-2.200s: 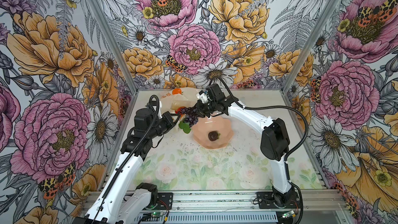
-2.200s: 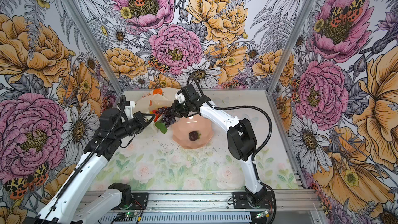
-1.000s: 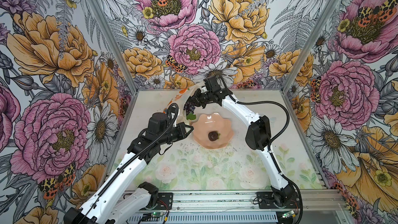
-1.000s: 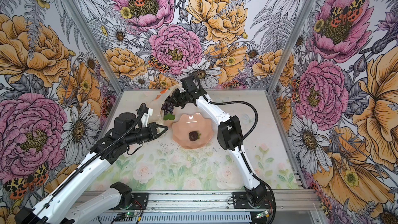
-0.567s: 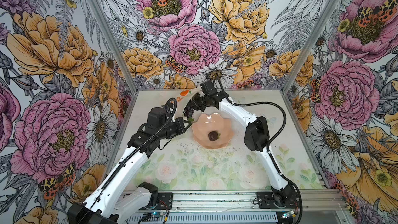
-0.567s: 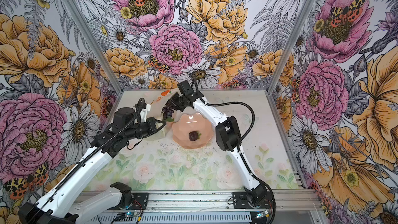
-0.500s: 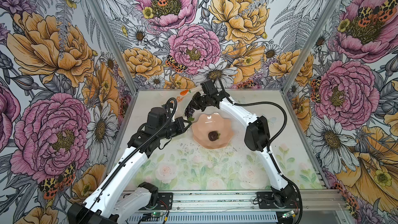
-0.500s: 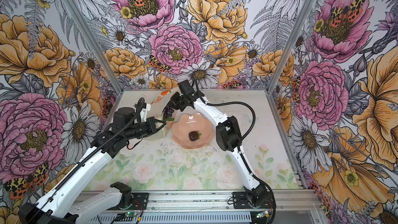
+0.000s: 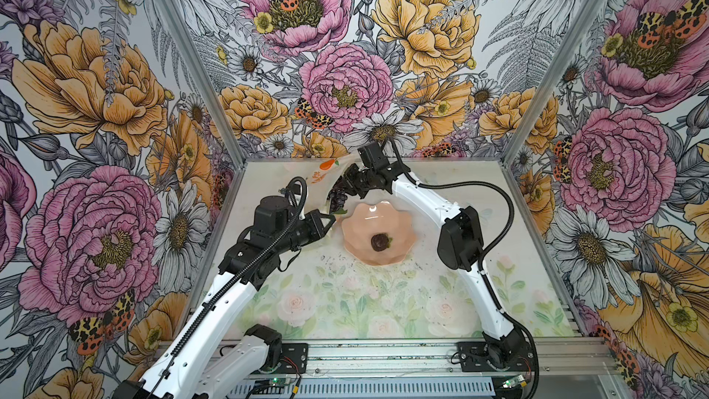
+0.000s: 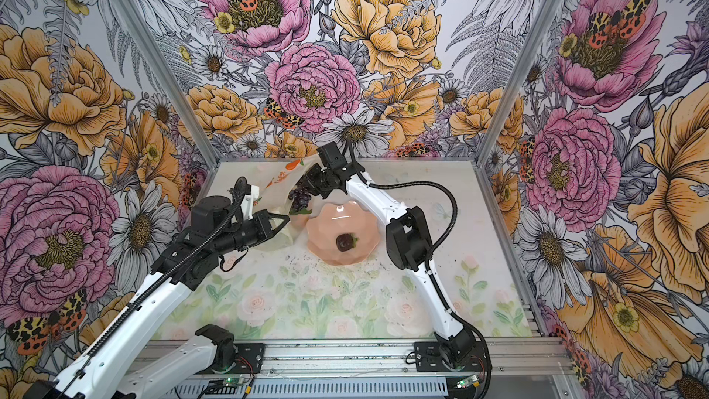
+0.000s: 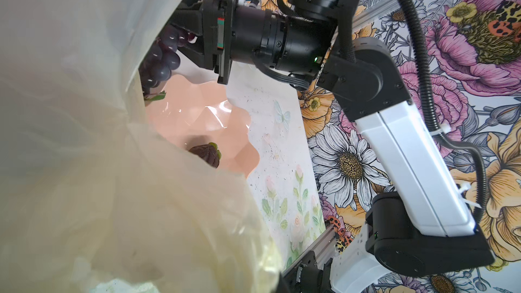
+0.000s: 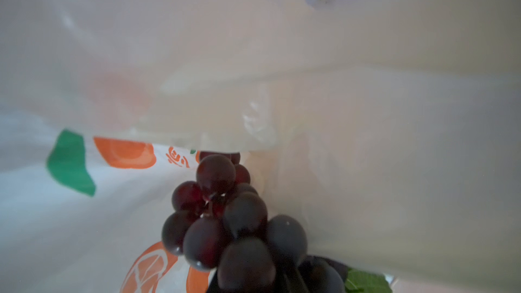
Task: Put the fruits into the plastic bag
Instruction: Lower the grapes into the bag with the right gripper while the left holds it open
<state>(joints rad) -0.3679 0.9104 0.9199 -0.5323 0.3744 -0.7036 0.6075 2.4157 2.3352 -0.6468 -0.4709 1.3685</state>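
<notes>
The left hand [image 9: 329,220] is closed tight on the near edge of the plastic bag [image 9: 317,181], pinching the thin film and holding it off the tabletop [image 9: 345,301], just left of the pink scalloped bowl [image 9: 360,224]. The bag is pale yellow and translucent, with orange fruits and red-orange characters printed on the side facing up in both top views. It stands at the far left of the tabletop, near the back wall.

The right hand [image 9: 345,188] reaches over the far rim of the bowl to the bag's mouth. Its jaws are closed partway on the top of the dark purple grape bunch [image 9: 337,198], which hangs from them with its green leaf lowest. In the left wrist view the grapes [image 11: 160,60] sit at the edge of the opening, partly behind the film. In the right wrist view the bunch [image 12: 225,221] has bag film on all sides of it, the printed panel [image 12: 124,153] beyond.

One dark fruit [image 9: 380,242] with a green leafy cap lies in the middle of the bowl.
</notes>
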